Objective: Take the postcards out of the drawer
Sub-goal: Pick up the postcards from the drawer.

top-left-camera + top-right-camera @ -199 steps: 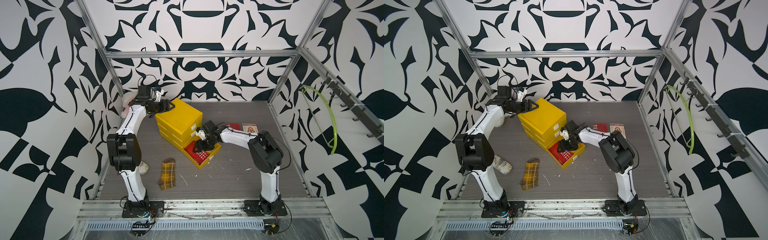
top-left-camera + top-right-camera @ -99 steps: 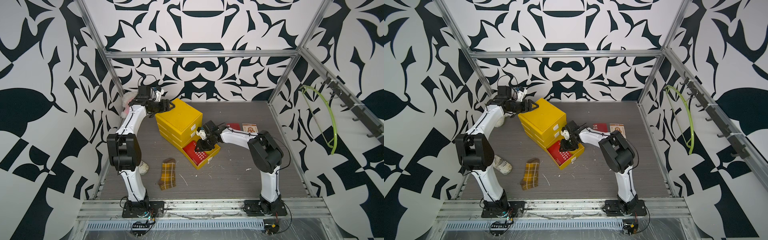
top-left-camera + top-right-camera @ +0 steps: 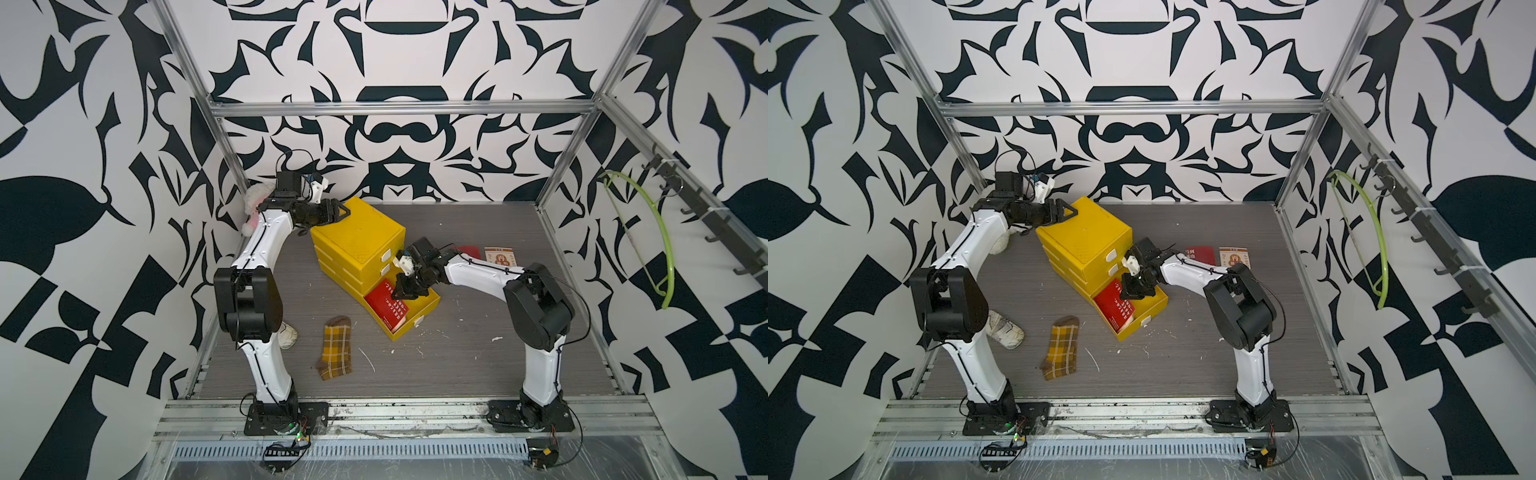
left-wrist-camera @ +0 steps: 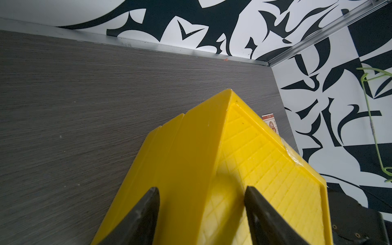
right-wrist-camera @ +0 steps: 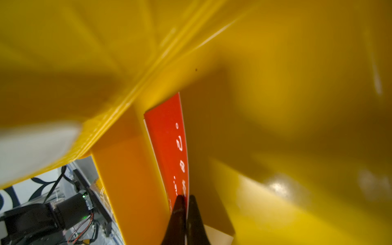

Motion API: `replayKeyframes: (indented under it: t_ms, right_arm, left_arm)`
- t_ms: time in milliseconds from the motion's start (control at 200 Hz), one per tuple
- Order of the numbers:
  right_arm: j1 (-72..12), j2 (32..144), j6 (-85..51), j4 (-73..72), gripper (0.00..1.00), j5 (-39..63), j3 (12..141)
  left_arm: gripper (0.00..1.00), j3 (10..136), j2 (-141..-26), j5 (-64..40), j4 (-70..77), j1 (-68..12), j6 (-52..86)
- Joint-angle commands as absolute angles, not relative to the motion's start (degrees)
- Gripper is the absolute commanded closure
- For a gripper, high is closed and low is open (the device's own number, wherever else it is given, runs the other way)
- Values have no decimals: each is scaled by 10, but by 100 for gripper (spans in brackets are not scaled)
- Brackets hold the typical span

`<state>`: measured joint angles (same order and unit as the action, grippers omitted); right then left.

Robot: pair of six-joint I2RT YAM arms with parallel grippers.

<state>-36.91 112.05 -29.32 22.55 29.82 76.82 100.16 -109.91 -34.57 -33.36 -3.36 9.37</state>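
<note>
1. Change: the right jaws stood open over the red postcard (image 3: 386, 306) a second ago. They are now closed tight, pinching that card's edge.
2. Location: the card still lies inside the pulled-out bottom drawer (image 3: 430, 306) of the yellow drawer unit (image 3: 358, 232), its gripped edge already raised.
3. Unchanged: the left jaws stay wide open astride the unit's top rear corner. Whether they press on it cannot be told.
4. Meaning: the grasp appears secured, so lifting the card clear is judged the next step.
5. Progress: another red card (image 3: 468, 252) and a cream card (image 3: 500, 257) already lie on the desk (image 3: 457, 357).
</note>
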Motion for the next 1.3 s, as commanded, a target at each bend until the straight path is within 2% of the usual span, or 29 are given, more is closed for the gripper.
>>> replayKeyframes:
  t_ms: [0, 435, 990, 1300]
  right_arm:
    - [-370, 1104, -311, 226, 100, 309, 776]
    - [-330, 1038, -332, 260, 100, 279, 752]
    - [-288, 971, -338, 269, 100, 300, 721]
    - [-253, 911, -338, 273, 100, 311, 693]
  left_arm:
    - [32, 995, -1123, -334, -400, -44, 93]
    - [32, 994, -1122, -331, -400, -44, 93]
    - [31, 998, -1122, -330, -402, -44, 93]
    - [29, 1050, -1091, -314, -425, -44, 98]
